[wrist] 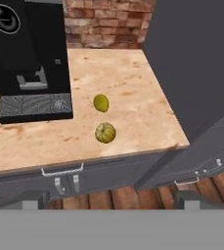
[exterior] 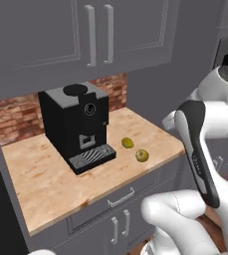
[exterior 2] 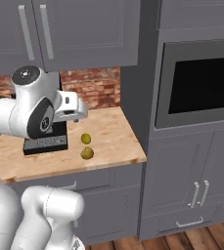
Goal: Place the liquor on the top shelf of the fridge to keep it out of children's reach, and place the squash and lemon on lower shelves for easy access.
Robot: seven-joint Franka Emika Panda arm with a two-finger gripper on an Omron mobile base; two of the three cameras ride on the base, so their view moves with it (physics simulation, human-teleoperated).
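Observation:
A smooth yellow-green lemon (wrist: 100, 103) (exterior: 128, 143) (exterior 2: 85, 138) lies on the wooden counter (wrist: 133, 83). Just in front of it, nearer the counter's front edge, sits a ribbed yellowish squash (wrist: 105, 133) (exterior: 142, 156) (exterior 2: 87, 153). In the hand view my gripper (wrist: 109, 201) is open wide, hovering above and in front of the counter's front edge with both fruits ahead of it and nothing between its fingertips (wrist: 30, 200). The liquor, the fridge and its shelves are out of view.
A black coffee machine (exterior: 78, 124) (wrist: 30, 58) stands on the counter left of the fruits. A tall grey cabinet with a built-in oven (exterior 2: 201, 83) bounds the counter on the right. Grey wall cabinets (exterior: 85, 30) hang above, and drawers (wrist: 62, 171) sit below.

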